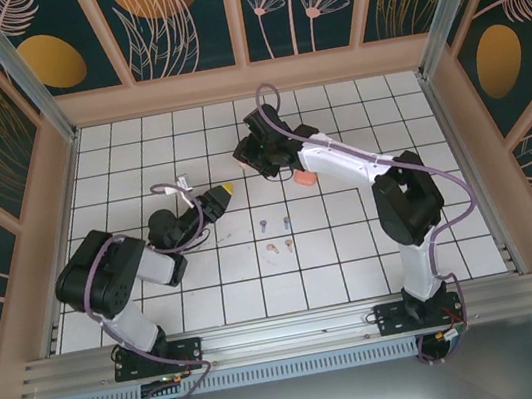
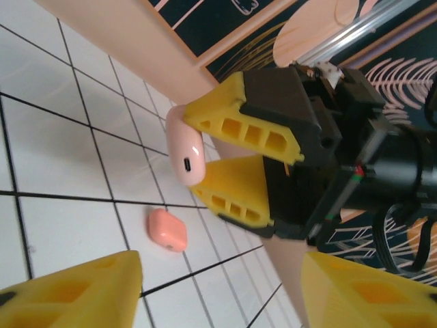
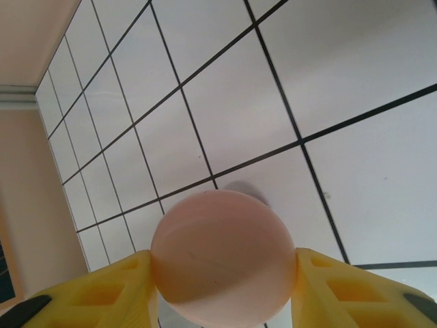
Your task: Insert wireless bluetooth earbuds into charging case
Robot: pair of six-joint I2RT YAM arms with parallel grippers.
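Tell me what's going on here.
The right gripper has a pale pink charging case clamped between its fingers. The left gripper faces that case with its own fingers apart and nothing between them. A coral case lies on the tiled table nearby. Two lilac-blue earbuds and two pink earbuds lie loose on the tiles in front of the arms.

Glossy, smooth pink plastic charging case (image 2: 186, 154); matt yellow plastic fingers (image 2: 239, 130); smooth white tiled tabletop (image 2: 61, 225) with a faint sheen.
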